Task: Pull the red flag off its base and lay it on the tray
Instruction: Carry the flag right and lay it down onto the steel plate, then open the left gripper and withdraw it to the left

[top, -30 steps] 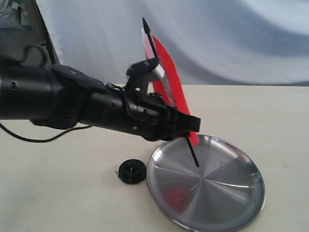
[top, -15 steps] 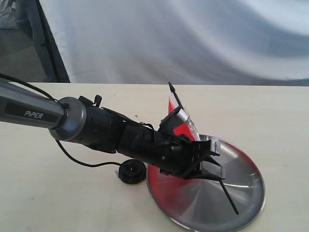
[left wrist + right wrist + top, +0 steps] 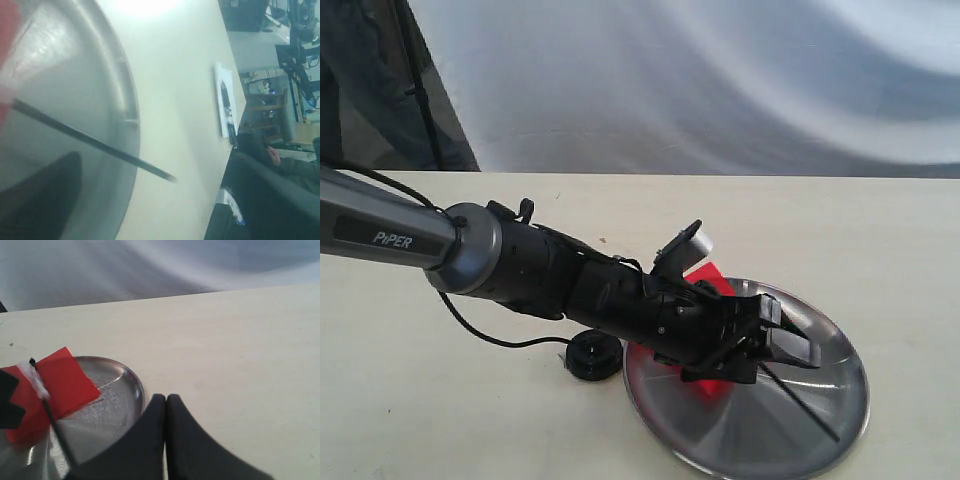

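Note:
The red flag (image 3: pixel 705 282) lies low across the tray (image 3: pixel 840 410), cloth toward the back rim. Its black stick (image 3: pixel 800 405) runs to the front right rim. In the left wrist view the stick (image 3: pixel 100 145) crosses the tray (image 3: pixel 75 90), and its end pokes past the rim. My left gripper (image 3: pixel 775 335) hovers over the tray, open, straddling the stick; one finger (image 3: pixel 40 200) shows apart from it. The black base (image 3: pixel 593 355) sits on the table just left of the tray. My right gripper (image 3: pixel 166 399) is shut on nothing, beside the tray (image 3: pixel 117 390), facing the flag (image 3: pixel 55 385).
My left arm (image 3: pixel 520 265) reaches in low from the left over the base, trailing a black cable (image 3: pixel 490 338). A pale cloth backdrop (image 3: pixel 720 80) hangs behind the table. A white item with a pen (image 3: pixel 226 105) lies at the far table edge.
The flag has dropped from steeply tilted to lying low on the tray, its pointed top no longer sticking up. The left arm has moved down and sideways.

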Motion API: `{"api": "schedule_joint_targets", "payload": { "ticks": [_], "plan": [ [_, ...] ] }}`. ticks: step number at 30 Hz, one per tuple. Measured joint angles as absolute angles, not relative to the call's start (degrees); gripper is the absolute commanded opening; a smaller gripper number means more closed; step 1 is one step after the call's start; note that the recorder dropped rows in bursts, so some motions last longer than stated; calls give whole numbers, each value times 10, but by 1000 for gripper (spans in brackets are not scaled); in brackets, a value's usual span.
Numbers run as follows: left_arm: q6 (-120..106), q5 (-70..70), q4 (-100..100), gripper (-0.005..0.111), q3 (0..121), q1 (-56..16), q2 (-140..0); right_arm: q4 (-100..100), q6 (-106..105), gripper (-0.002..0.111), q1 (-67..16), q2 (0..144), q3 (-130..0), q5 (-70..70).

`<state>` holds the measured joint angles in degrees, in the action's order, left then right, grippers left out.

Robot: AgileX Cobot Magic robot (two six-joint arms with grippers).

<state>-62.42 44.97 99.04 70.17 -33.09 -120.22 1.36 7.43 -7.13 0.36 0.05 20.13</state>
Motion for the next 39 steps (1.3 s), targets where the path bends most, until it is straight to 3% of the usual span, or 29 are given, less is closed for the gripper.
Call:
{"api": "schedule_joint_targets", "payload": {
  "ticks": [4,7,12,13,17,22,27,33,39],
  "plan": [
    [-623,450,957,73,702,-331,-1202,14,74,0,-71,4,1,201],
    [-622,450,929,56,702,-331,-1202,14,74,0,-71,4,1,201],
    [-621,450,884,17,702,-331,-1202,14,74,0,-71,4,1,201],
    [-621,450,873,0,702,-331,-1202,14,74,0,-71,4,1,201],
    [-634,402,765,0,702,-331,-1166,14,74,0,-71,4,1,201],
    [-511,276,469,0,702,-331,-1071,14,74,0,-71,4,1,201],
    [-265,297,93,0,684,-331,-987,14,74,0,-71,4,1,201],
    [102,401,-320,0,569,-331,-860,14,74,0,-71,4,1,201],
    [199,402,-334,0,464,-331,-580,14,74,0,-71,4,1,201]
  ]
}}
